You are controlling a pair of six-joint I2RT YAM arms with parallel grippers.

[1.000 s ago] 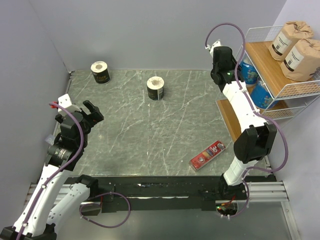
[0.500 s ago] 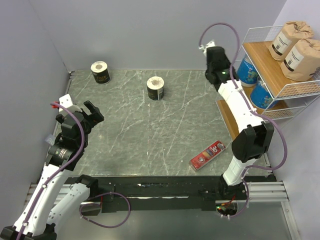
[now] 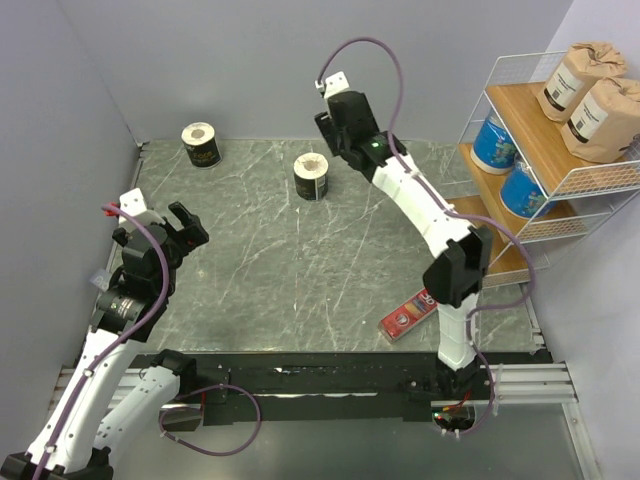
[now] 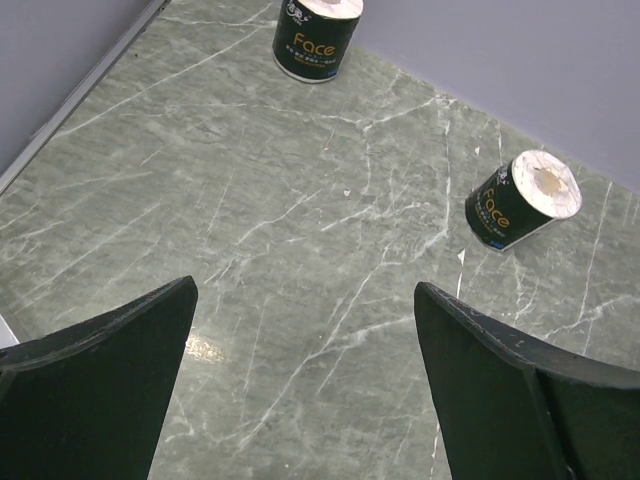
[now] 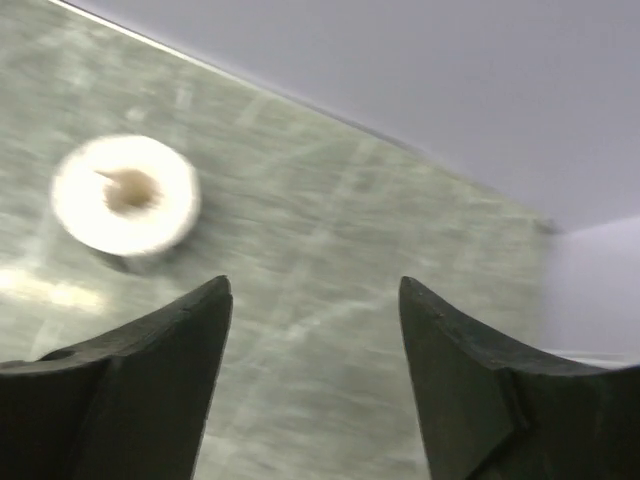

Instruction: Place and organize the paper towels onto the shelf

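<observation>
The tabletop (image 3: 300, 270) carries what is left of the job, and the shelf (image 3: 518, 105) at its right edge carries what is done. I judge the work about two-thirds finished: four of the six rolls are on the shelf and two are not.

My right claw (image 5: 315, 330) hangs over the far middle of the tabletop, well clear of the shelf. Its jaws are parted and there is nothing between them. My left claw (image 4: 305, 350) hovers over the near left side, spread wide and also empty.

The brown rolls (image 3: 572, 78) stand side by side on the top tier. The blue rolls (image 3: 493, 145) lie one behind the other on the middle tier. The bottom tier (image 3: 497, 250) shows only bare wood.

The nearer black roll (image 3: 312, 177) stands upright just ahead of my right claw, blurred in that wrist view. The far black roll (image 3: 203, 145) stands in the back left corner, well apart from it. I reckon both belong on the bare bottom tier, so each colour keeps its own level.

The red box (image 3: 414, 311) lies flat near my right arm and is no part of this job.
</observation>
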